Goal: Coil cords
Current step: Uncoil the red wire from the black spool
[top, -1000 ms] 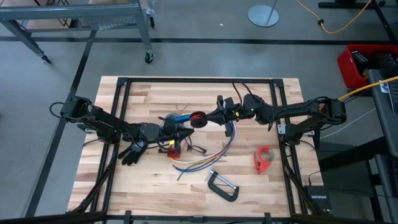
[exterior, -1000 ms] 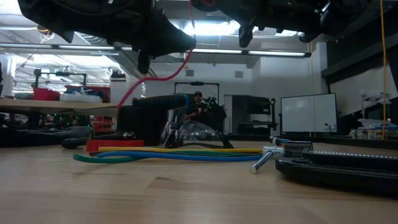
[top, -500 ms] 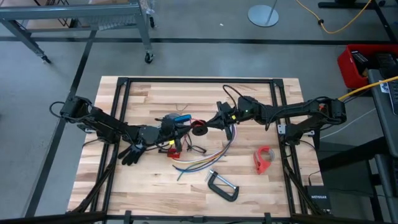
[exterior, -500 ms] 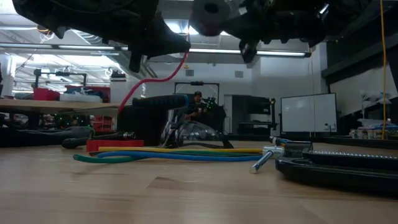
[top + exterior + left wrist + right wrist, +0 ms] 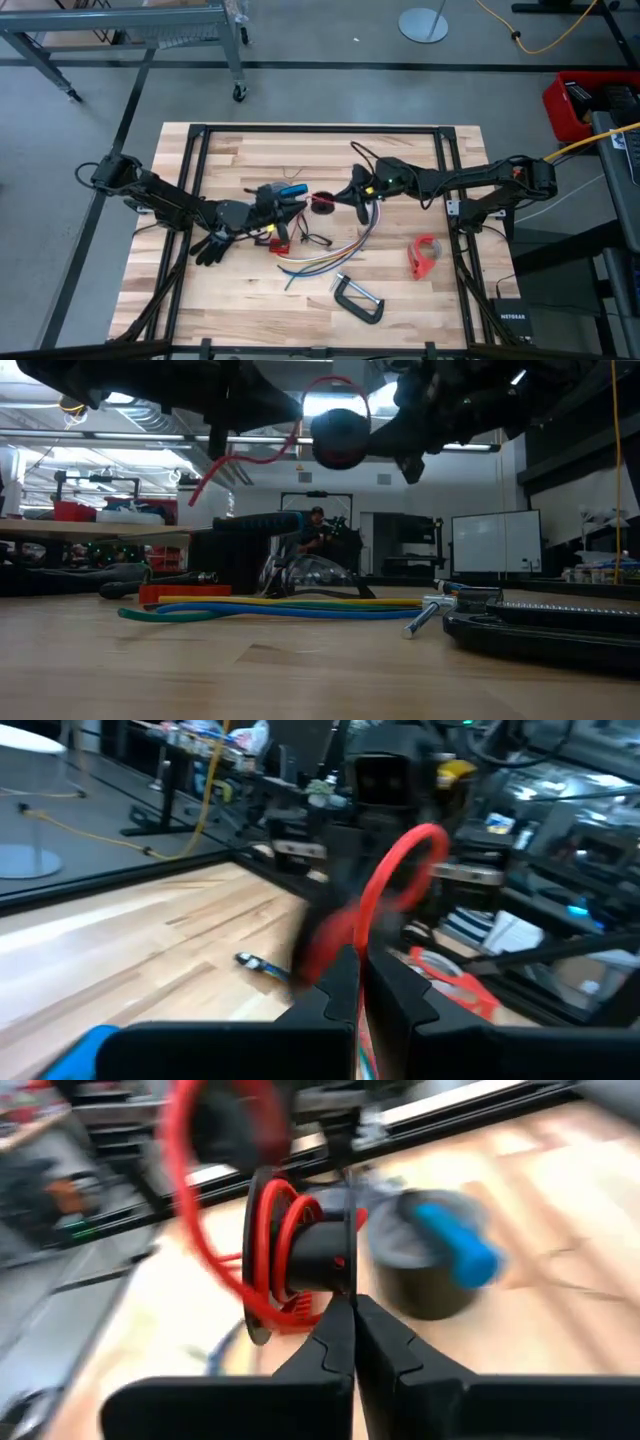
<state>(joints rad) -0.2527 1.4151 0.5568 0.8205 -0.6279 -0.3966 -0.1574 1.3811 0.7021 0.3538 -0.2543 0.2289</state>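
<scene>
A small black spool wound with red cord [image 5: 322,204] hangs above the table's middle, between my two grippers. It also shows in the low view as a dark round spool [image 5: 338,438]. My right gripper [image 5: 338,199] comes from the right and is shut on the spool. My left gripper [image 5: 296,208] comes from the left and is shut on the red cord's loose length [image 5: 240,458]. A bundle of yellow, blue, green and purple strands [image 5: 325,255] lies flat on the wood in front of them. A pair of clear glasses with a thin black frame [image 5: 316,240] lies beside the bundle. My left gripper pinches a single strand of the red cord [image 5: 354,932] between its two fingertips, coming in about level from the table's left. Beyond the fingers the cord arches in a slack loop [image 5: 415,845] toward the spool, clear of the table. My right gripper pinches the thin rim of the spool's black flange [image 5: 347,1276] between its fingertips. It comes from the table's right, slanting slightly down. The spool hangs clear of the table with its axis about level, red windings [image 5: 285,1240] beside the flange.
A dark roll with a blue-handled tool [image 5: 288,190] sits just behind my left gripper, and a black glove [image 5: 212,245] lies under that arm. A red tape dispenser [image 5: 424,256] and a C-clamp [image 5: 358,298] lie near the front right. A black frame [image 5: 200,135] borders the tabletop.
My right gripper has tipped downward and sunk, carrying the spool lower and closer to my left gripper. The red cord's loose length, which hung down toward the table, is now drawn up and arches in a loop over the spool.
</scene>
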